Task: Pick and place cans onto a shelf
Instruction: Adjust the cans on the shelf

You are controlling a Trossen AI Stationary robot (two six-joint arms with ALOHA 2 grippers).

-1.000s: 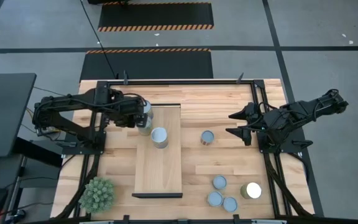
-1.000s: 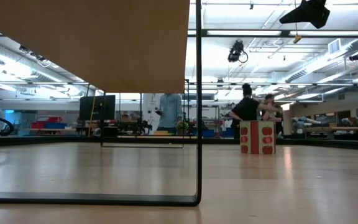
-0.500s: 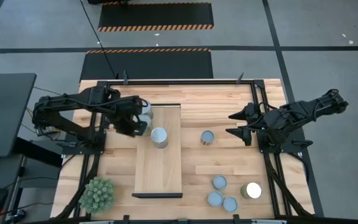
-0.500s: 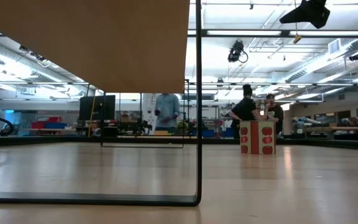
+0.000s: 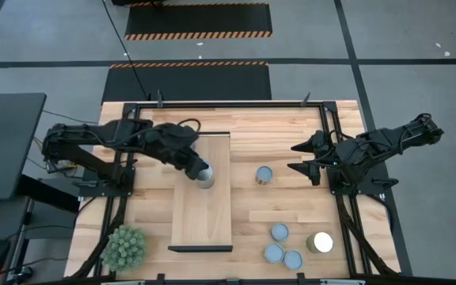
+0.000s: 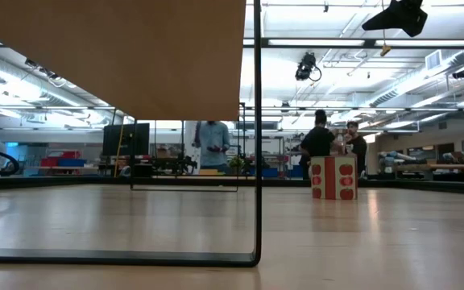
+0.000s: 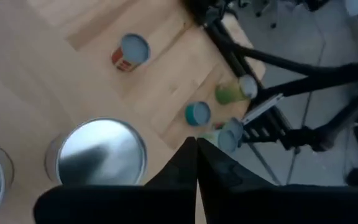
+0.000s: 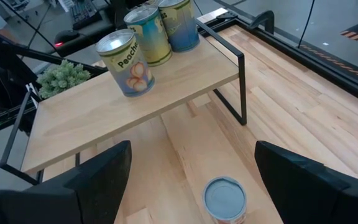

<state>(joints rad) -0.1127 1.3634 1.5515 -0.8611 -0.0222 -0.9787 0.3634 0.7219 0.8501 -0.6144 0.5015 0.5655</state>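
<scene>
The pale wooden shelf (image 5: 203, 206) stands on black wire legs left of the table's middle; three cans (image 8: 127, 62) stand upright on its far part. My left gripper (image 5: 199, 166) is shut and empty above them, hiding all but one can (image 5: 205, 179) in the high view. In the left wrist view the shut fingers (image 7: 195, 163) hover beside that can's silvery top (image 7: 101, 151). My right gripper (image 5: 301, 157) waits open and empty at the table's right side. Several more cans stand on the tabletop, one (image 5: 264, 175) between the shelf and my right gripper.
A cluster of cans (image 5: 279, 232) stands at the near right, one with a bright white top (image 5: 321, 242). A spiky green plant (image 5: 125, 247) stands at the near left corner. The black frame rails (image 5: 327, 127) run along the table's sides. People stand in the room beyond (image 6: 321, 141).
My left gripper has moved from the shelf's far left corner toward the table's right and near edges, and now hovers over the cans on the shelf. The can it was at stays on the shelf. My right arm has kept still.
</scene>
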